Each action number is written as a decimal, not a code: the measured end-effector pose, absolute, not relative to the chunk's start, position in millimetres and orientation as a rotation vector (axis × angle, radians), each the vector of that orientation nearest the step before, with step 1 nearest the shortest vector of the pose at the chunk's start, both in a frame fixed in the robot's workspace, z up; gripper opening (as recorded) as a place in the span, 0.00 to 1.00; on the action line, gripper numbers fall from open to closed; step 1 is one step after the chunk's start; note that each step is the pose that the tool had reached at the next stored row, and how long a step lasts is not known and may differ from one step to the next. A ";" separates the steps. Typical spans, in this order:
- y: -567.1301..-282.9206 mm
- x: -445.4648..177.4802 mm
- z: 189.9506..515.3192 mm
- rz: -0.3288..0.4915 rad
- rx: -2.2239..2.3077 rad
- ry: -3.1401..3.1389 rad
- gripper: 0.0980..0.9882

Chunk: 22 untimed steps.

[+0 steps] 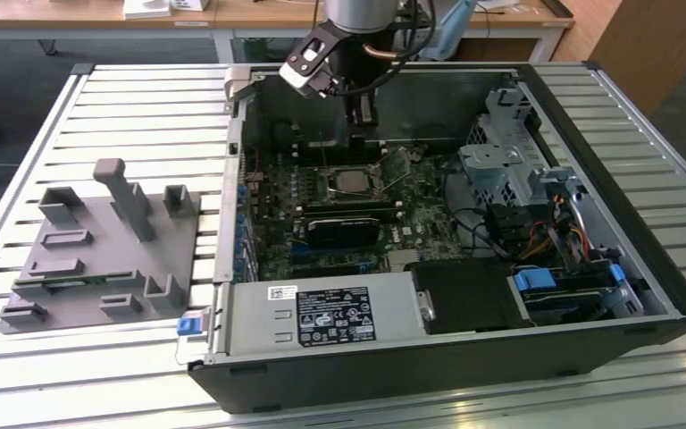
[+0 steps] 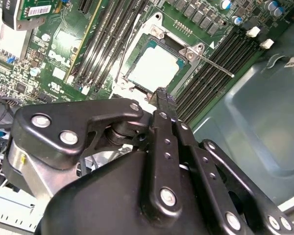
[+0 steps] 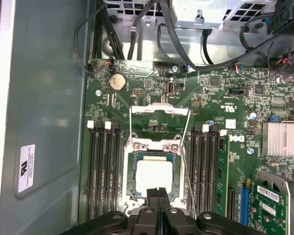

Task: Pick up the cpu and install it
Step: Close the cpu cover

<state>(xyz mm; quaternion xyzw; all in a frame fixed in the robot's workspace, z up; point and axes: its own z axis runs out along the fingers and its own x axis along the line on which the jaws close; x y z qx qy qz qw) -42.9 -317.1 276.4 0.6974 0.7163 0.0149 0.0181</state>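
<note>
Slats of a pale tabletop (image 1: 140, 116) carry an open computer case (image 1: 439, 380) in the exterior view, with a grey moulded fixture (image 1: 93, 259) lying beside it on the exterior view's left. The arm (image 1: 361, 18) reaches down into the far end of the case. The gripper (image 1: 363, 125) hangs above the motherboard (image 1: 274, 237), near the cpu (image 1: 349, 181) but apart from it. The cpu sits flat in its socket around the middle of the board (its silver top bare to the camera).

In the second wrist view the gripper's black linkage takes up the foreground. The gripper (image 2: 162, 97) points toward one edge of the cpu (image 2: 154, 66), which lies square in the socket. A thin metal lever (image 2: 213, 63) runs past one corner of the socket, and black memory slots (image 2: 235, 49) flank it.

In the first wrist view the gripper (image 3: 158, 193) has its two fingers pressed together, with only a thin seam between them and nothing held. It hovers just beside one edge of the cpu (image 3: 154, 176); whether it touches I cannot tell. The hinged load plate (image 3: 159, 108) is folded back off the socket, leaving the chip uncovered. A coin cell (image 3: 117, 81) sits farther along the board.
</note>
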 end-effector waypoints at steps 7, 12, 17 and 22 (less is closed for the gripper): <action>-317.1 -43.0 288.9 0.047 2.165 2.224 0.01; -317.1 -43.0 302.1 0.047 2.165 2.224 0.01; -319.1 -40.7 301.5 0.042 2.163 2.222 0.01; -319.1 -29.1 298.4 0.041 2.163 2.222 0.01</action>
